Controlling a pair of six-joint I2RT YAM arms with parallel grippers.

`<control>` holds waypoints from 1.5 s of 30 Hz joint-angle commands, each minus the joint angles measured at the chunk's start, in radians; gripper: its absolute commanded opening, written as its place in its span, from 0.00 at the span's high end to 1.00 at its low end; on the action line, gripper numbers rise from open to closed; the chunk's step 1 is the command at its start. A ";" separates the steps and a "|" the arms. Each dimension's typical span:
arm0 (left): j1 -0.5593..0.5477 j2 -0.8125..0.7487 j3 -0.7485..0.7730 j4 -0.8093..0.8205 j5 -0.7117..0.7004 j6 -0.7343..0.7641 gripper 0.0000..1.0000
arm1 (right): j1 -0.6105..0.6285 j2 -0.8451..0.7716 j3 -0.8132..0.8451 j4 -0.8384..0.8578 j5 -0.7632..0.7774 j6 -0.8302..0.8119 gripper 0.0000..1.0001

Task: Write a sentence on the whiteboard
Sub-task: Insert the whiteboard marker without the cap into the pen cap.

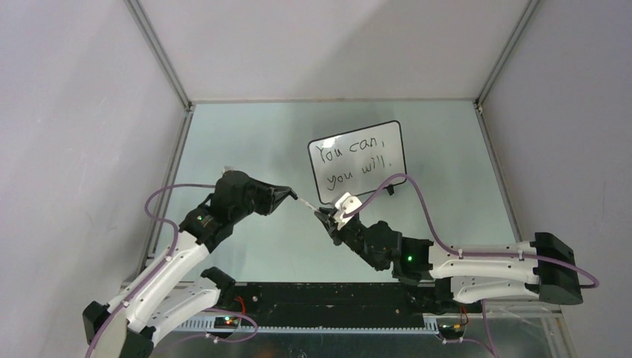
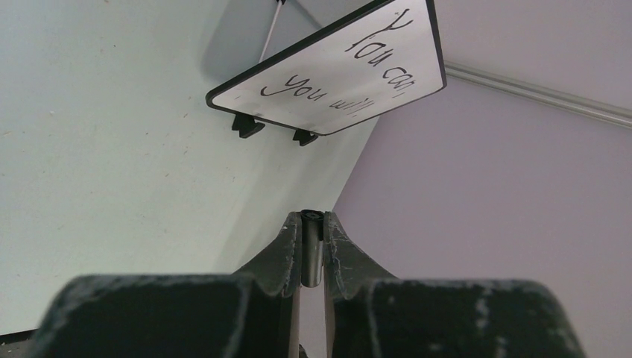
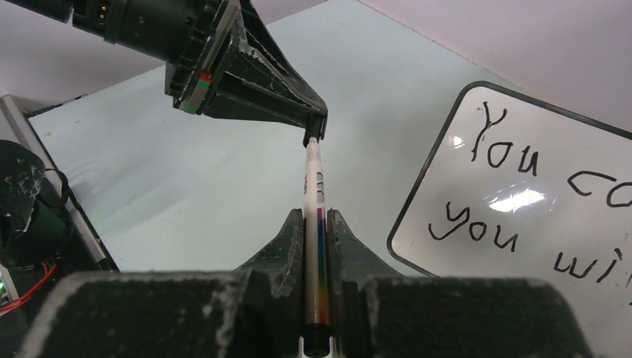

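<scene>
Pinching slim white rainbow-striped marker (image 3: 314,179): R gripper (image 3: 316,218) on barrel, L gripper (image 3: 316,128) on tip end, glossy black-framed whiteboard (image 1: 356,165) nearer R.

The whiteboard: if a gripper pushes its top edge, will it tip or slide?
The whiteboard would probably tip: it stands only on two small feet along one edge, plus a thin strut behind. It looks thin, likely light, so a low push may slide it over the smooth table. Its glossy face shows glare, so probably slippery.
</scene>
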 commanded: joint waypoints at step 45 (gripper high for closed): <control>0.022 -0.034 0.008 0.006 0.069 0.006 1.00 | 0.014 0.052 0.043 0.091 0.054 -0.029 1.00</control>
